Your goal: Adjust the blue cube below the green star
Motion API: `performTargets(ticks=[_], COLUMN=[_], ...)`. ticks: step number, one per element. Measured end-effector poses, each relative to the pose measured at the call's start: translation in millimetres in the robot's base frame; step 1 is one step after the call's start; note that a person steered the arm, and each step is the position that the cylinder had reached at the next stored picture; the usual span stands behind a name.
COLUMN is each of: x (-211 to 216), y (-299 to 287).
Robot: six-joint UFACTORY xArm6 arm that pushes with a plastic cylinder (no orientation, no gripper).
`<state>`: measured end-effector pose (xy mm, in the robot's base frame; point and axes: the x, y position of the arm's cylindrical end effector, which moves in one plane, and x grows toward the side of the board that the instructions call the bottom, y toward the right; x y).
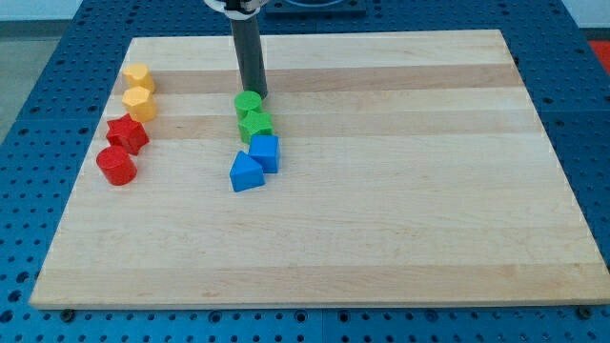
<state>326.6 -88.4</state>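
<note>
The blue cube (pixel 265 151) sits near the board's middle, touching the lower edge of the green star (pixel 254 126). A green cylinder (pixel 248 103) lies just above the star, touching it. A blue triangular block (pixel 245 173) lies against the cube's lower left. My tip (pixel 257 94) is at the upper right edge of the green cylinder, above the whole column of blocks. The dark rod rises from it to the view's top.
At the view's left lie two yellow blocks (pixel 138 77) (pixel 139 103), a red star (pixel 127 133) and a red cylinder (pixel 116 165). The wooden board (pixel 429 191) rests on a blue perforated table.
</note>
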Motion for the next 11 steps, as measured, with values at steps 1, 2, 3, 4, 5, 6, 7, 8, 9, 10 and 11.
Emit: performTargets(ticks=[1,2,3,4,5,6,7,8,9,10,11], x=[0.0,-0.2,19.0,58.0,100.9,132.9,139.2,139.2,139.2,136.5,127.0], y=[11.8,52.2,85.8,100.7,101.2,100.6,93.6,83.4,73.1,73.1,73.1])
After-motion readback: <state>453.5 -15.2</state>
